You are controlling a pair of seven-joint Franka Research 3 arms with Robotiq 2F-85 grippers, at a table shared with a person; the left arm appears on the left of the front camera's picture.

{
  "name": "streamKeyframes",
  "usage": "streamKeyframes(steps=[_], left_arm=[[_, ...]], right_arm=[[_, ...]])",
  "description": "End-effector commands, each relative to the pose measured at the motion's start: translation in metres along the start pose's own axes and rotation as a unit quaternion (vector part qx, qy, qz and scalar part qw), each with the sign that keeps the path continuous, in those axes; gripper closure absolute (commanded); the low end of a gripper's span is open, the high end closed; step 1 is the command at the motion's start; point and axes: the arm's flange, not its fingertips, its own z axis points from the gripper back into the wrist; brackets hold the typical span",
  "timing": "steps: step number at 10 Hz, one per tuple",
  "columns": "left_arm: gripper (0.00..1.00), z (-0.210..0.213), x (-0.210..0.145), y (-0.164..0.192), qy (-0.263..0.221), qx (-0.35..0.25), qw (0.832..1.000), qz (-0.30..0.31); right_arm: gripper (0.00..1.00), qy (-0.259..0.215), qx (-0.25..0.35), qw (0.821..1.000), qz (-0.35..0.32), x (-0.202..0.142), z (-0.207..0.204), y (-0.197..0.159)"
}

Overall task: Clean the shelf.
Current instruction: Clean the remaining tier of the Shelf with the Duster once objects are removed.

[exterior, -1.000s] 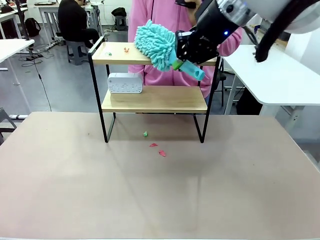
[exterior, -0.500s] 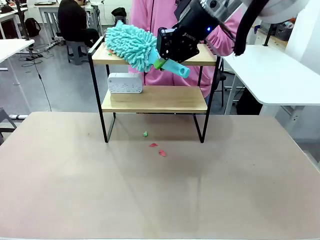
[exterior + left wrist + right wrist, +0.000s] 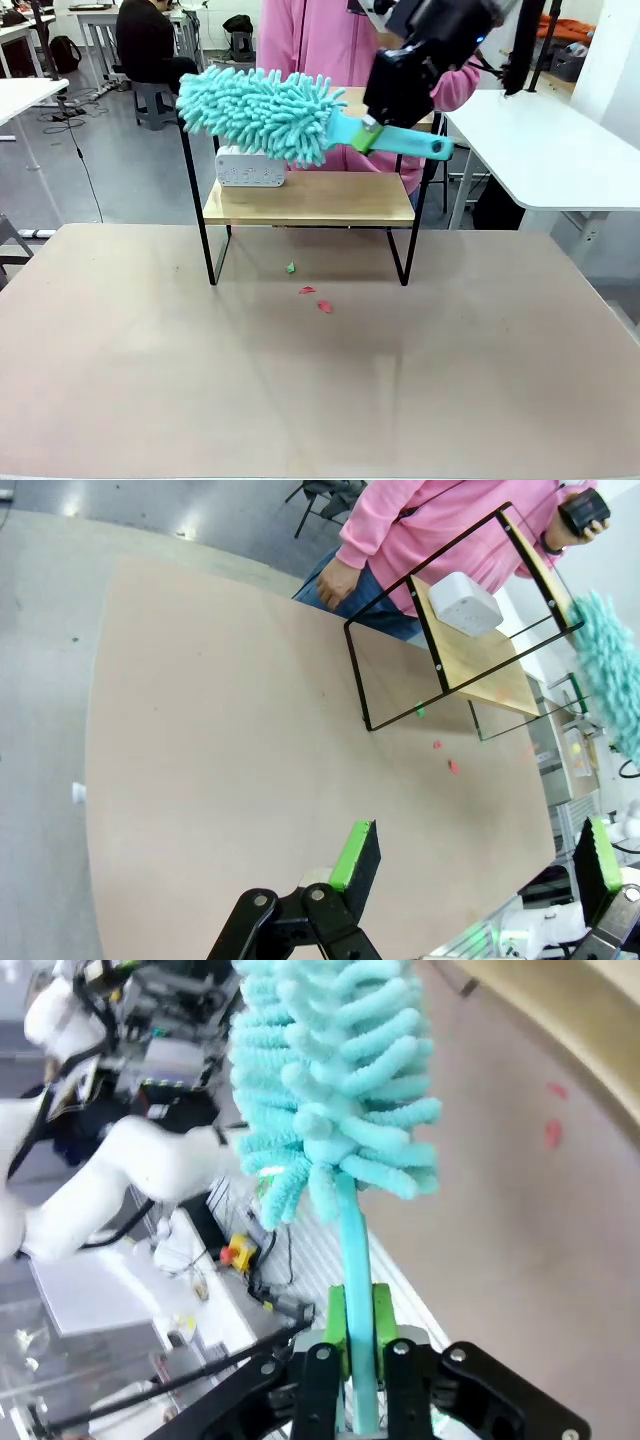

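1. The shelf [image 3: 330,200] stands on the far part of the bench [image 3: 300,400], directly in front of a person in a pink top [image 3: 300,40]. Its long axis runs from the robot's left to its right.
2. The shelf's lower board carries a white box [image 3: 250,177] at its left end. The top board is largely covered from the front view, so it cannot be told whether any debris lies on it.
3. The teal duster [image 3: 262,112] lies nearly parallel to the shelf's long axis. Its fluffy head is over the shelf's left end at top-board height, and its handle points toward the shelf's right end. Contact between head and board cannot be confirmed.
4. The right gripper [image 3: 372,128] is over the shelf's right half, clamped on the duster [image 3: 335,1110] handle just below the head. In the right wrist view, both green pads of the right gripper [image 3: 358,1312] press against the handle.
5. The left gripper [image 3: 478,848] is well apart from the shelf, on the robot's side of it. Its fingers are spread wide and hold nothing.
6. A green scrap [image 3: 291,267] and two red scraps [image 3: 316,298] lie on the bench just in front of the shelf.
7. Judgement: the right arm is the working arm. Scraps lay earlier on the top board's left part, where the head is now, so the stroke should run across the shelf's depth, toward the robot. The raised left rail may snag the head.
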Motion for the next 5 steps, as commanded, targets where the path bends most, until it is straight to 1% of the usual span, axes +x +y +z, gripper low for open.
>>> streamKeyframes(steps=[1, 2, 5], left_arm=[[0.0, -0.001, 0.001, -0.001, -0.008, -0.007, 1.0, -0.01], [0.0, -0.001, 0.001, -0.001, -0.008, -0.007, 1.0, -0.01], [0.0, -0.001, 0.001, -0.001, -0.008, -0.007, 1.0, -0.01]], right_arm=[[0.87, 0.094, 0.068, 0.993, 0.033, -0.012, 0.017, -0.011], [0.87, 0.082, 0.082, 0.993, 0.017, -0.023, 0.023, -0.018], [0.87, 0.065, 0.105, 0.992, 0.003, -0.033, 0.026, -0.03]])
